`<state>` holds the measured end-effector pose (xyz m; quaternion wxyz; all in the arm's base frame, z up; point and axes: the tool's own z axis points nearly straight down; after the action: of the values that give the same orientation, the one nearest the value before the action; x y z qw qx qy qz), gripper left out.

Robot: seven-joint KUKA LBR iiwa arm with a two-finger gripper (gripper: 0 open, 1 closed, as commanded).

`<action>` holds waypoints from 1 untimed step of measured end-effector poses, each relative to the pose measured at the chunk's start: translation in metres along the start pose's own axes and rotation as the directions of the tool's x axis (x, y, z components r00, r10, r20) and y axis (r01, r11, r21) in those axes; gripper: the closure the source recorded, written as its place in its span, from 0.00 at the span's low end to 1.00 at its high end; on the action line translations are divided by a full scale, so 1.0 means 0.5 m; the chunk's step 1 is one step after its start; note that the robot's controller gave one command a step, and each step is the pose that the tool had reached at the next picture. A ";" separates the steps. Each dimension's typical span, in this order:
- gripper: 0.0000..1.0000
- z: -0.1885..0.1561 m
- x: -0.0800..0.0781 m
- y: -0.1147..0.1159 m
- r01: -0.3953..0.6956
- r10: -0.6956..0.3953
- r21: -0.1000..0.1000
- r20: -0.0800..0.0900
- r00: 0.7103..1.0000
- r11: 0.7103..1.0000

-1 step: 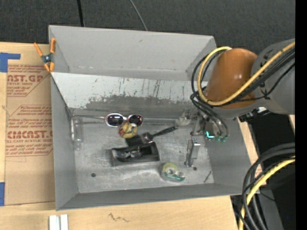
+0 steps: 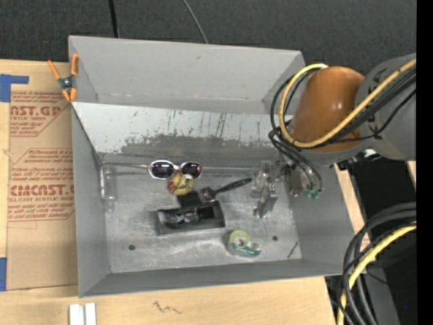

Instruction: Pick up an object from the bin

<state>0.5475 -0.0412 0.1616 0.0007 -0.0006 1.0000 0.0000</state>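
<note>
Grey metal bin (image 2: 88, 195) seen from above. Robot arm (image 2: 325, 107) w/ orange cover reaches in from the right. Its jaws hang low over the bin floor, right of centre; can't tell if they're apart or together. Nearest things: thin black-handled tool (image 2: 226, 186) just left of them, pale green round item (image 2: 243, 242) nearer the front. Further left: sunglasses (image 2: 174, 169), yellow-red toy (image 2: 181, 182), black stapler-like block (image 2: 191, 217).

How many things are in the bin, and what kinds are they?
Sunglasses: 1
Yellow and red toy: 1
Black blocky tool: 1
Black-handled stick: 1
Green and white round thing: 1
Clear plastic piece: 1
Total: 6
</note>
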 end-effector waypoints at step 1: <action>1.00 0.000 0.000 0.000 0.000 0.000 0.000 0.000 1.000 1.000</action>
<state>0.5475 -0.0412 0.1616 0.0007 -0.0006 1.0000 0.0000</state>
